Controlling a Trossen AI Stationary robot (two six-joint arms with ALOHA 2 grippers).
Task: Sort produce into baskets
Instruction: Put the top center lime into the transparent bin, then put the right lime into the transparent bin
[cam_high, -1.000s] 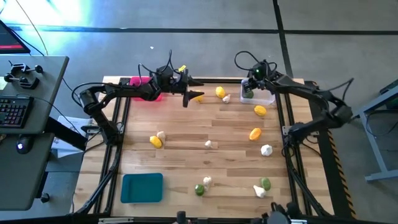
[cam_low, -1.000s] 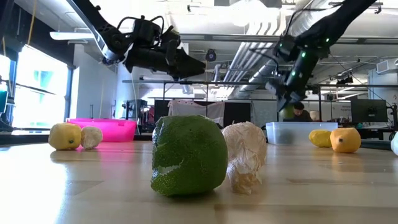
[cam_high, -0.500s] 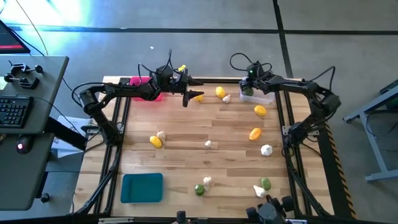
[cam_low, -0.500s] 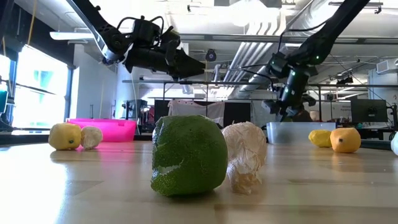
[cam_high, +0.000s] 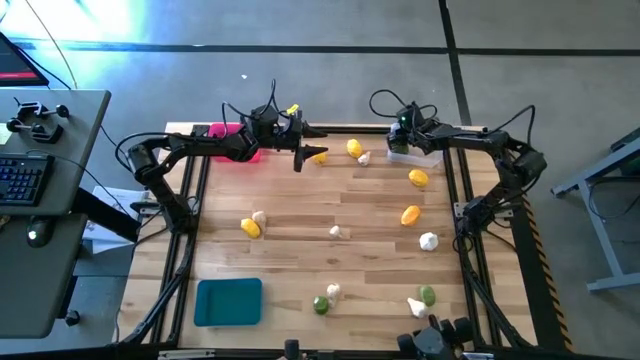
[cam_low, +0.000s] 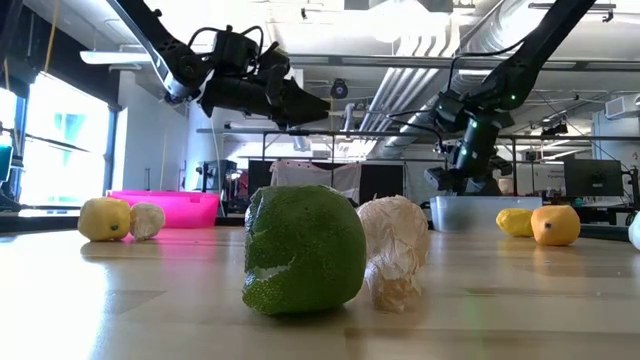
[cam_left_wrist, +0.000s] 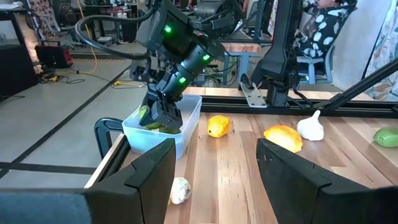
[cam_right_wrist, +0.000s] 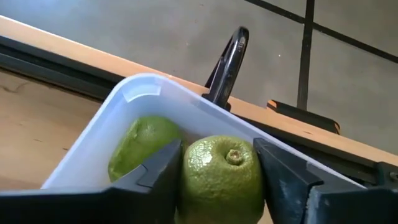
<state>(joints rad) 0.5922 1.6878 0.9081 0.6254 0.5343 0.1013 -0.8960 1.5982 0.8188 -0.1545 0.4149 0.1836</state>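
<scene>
Closest to us in the low view sit a lime (cam_low: 303, 249) and a garlic bulb (cam_low: 394, 251) touching side by side, and they block a good chunk of the table's middle. Looking down from above, the teal bin (cam_high: 228, 302) sits at about 7 o'clock, with another lime (cam_high: 427, 295) and garlic (cam_high: 416, 307) at 5 o'clock. Mid-table we've got a lemon (cam_high: 250, 228) with a garlic touching it over at 9 o'clock, and a second lemon (cam_high: 410, 214) at 3.

Further back, our left gripper (cam_high: 299, 160) hangs in the air at about 11 o'clock near the pink bin (cam_high: 229, 131), fingers apart and nothing in them.

Farthest, at 1 o'clock, our right gripper (cam_right_wrist: 217, 167) is down in the clear bin (cam_left_wrist: 189, 120). A lime sits between its fingers (cam_right_wrist: 283, 174); whether they're gripping it or have let go, we can't tell. A second lime (cam_right_wrist: 140, 144) lies just beside it in that bin.
</scene>
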